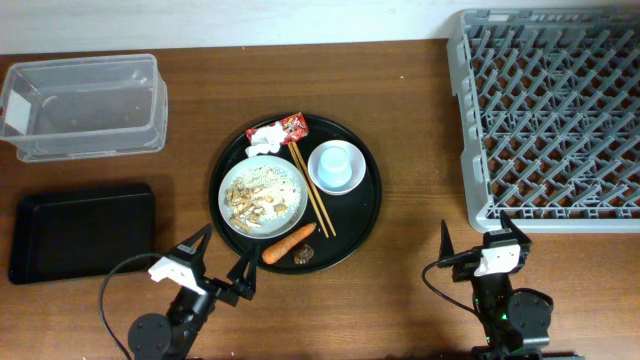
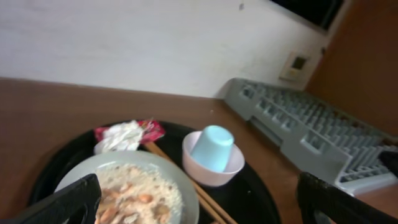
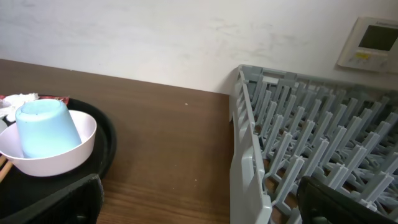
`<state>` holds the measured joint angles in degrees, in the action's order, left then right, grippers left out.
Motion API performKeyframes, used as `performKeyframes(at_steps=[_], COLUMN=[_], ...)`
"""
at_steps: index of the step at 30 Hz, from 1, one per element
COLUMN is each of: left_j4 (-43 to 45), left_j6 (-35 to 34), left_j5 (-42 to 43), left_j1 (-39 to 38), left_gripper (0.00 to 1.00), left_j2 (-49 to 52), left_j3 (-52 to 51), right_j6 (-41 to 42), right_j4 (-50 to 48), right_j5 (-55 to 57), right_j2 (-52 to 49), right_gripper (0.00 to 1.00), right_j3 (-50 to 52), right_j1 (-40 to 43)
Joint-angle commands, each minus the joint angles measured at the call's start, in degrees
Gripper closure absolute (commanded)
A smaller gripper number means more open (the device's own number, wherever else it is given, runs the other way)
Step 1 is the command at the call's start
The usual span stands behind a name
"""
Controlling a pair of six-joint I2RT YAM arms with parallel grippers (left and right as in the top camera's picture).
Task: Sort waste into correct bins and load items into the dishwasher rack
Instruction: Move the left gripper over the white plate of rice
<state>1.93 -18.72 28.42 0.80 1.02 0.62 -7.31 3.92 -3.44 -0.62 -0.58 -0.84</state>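
Observation:
A round black tray (image 1: 365, 215) holds a pale dish (image 1: 228, 180) of rice-like scraps (image 1: 263, 197), wooden chopsticks (image 1: 312, 190), an orange carrot (image 1: 289, 243), a dark brown lump (image 1: 305, 255), white tissue (image 1: 265, 140) and a red wrapper (image 1: 292, 125). A light blue cup (image 1: 336, 163) sits upside down in a small white bowl (image 1: 336, 183). The clear box (image 1: 85, 105) and flat black tray (image 1: 80, 230) are at the left, and the grey rack (image 1: 550, 110) is at the right. My left gripper (image 1: 220, 262) is open and empty just in front of the dish (image 2: 168, 171). My right gripper (image 1: 482, 232) is open and empty at the rack's front edge (image 3: 249, 162).
The left wrist view shows the cup (image 2: 212, 147), tissue (image 2: 121, 135), chopsticks (image 2: 205, 200) and rack (image 2: 311, 124). The right wrist view shows the cup (image 3: 43, 127) in its bowl (image 3: 62, 158). A white wall runs behind the table. Bare wood lies between the round tray and the rack.

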Motion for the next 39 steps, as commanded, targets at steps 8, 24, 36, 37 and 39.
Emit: performKeyframes(at_steps=[8, 24, 36, 37, 39], left_j4=[1.9, -32.5, -35.5, -36.2, -39.3], left_j6=[-1.4, 17.5, 17.9, 17.8, 14.6], left_j5=[2.2, 6.8, 13.4, 11.6, 3.8], left_j1=[-0.2, -0.2, -0.2, -0.4, -1.4], left_gripper=[0.01, 0.01, 0.01, 0.01, 0.01], left_j2=[6.7, 50.1, 56.4, 56.4, 56.7], left_j3=[9.4, 49.8, 53.8, 54.2, 56.1], right_j6=[0.3, 0.3, 0.3, 0.3, 0.3], right_j4=[0.4, 0.4, 0.4, 0.4, 0.4], right_j5=[0.5, 0.5, 0.5, 0.5, 0.5], right_j2=[0.3, 0.3, 0.3, 0.3, 0.3], right_gripper=[0.01, 0.02, 0.02, 0.02, 0.02], right_j3=[0.3, 0.3, 0.3, 0.3, 0.3], right_j1=[0.2, 0.2, 0.2, 0.2, 0.2])
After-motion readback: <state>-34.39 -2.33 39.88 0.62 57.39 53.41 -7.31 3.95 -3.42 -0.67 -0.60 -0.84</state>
